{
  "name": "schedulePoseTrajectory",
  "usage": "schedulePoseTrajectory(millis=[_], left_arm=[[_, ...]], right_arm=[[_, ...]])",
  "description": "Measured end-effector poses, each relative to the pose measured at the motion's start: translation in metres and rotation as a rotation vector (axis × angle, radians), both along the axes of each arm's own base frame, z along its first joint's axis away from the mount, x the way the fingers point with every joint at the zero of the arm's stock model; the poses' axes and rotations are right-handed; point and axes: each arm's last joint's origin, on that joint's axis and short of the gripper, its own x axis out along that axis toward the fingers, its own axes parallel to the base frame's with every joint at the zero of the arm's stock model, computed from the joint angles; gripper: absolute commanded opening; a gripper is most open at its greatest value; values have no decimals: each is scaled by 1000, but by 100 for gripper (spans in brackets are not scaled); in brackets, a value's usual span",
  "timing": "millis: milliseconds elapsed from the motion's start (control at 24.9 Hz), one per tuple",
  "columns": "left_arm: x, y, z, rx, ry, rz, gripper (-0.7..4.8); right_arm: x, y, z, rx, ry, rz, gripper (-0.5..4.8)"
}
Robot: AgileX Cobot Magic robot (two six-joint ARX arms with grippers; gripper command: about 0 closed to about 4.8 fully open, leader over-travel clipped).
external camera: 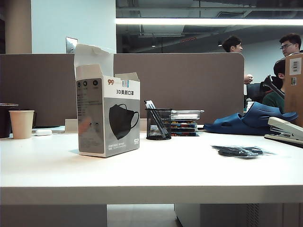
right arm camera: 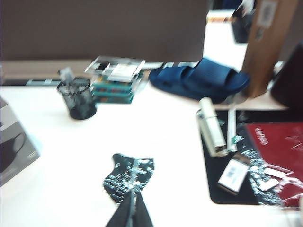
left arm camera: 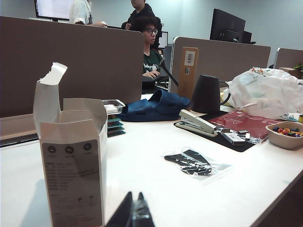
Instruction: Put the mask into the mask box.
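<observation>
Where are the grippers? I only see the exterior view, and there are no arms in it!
Observer: The left gripper is shut and sits low near the box.
Operator: And the right one?
Observer: The right gripper is shut too and points at the mask. The picture is too blurred to show whether they touch.
Operator: What's past the stapler?
Observer: A white plastic bag, outside your view.

Brown partition backs the white desk; ceiling strip light glows.
</observation>
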Motion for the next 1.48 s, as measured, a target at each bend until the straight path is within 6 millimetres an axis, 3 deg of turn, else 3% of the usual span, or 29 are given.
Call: schedulePoseTrajectory(millis=[201,321,441,682,802,883,1284,1485], left_arm=[[0,0,0,0,1,0,-6],[0,0,0,0,0,0,-6],[0,0,0,0,1,0,-6],[0,0,0,0,1,0,-6],[1,0,-2,2,26,0,-6],[1,0,-5,5,51,0,-6],[2,0,-17,68,140,7,-6],[2,0,-17,69,143,7,-6]], right_arm=[[34,3,18,24,131,78,-5],[56,6,21,38,220,119,27],[92,13,21,42,349,162,182],[151,25,3,39,544,192,337],[181,31,-16,35,660,200,444],[197,35,-28,27,710,198,479],[272,72,-106,-97,808,161,479],[291,74,-144,-124,882,132,479]])
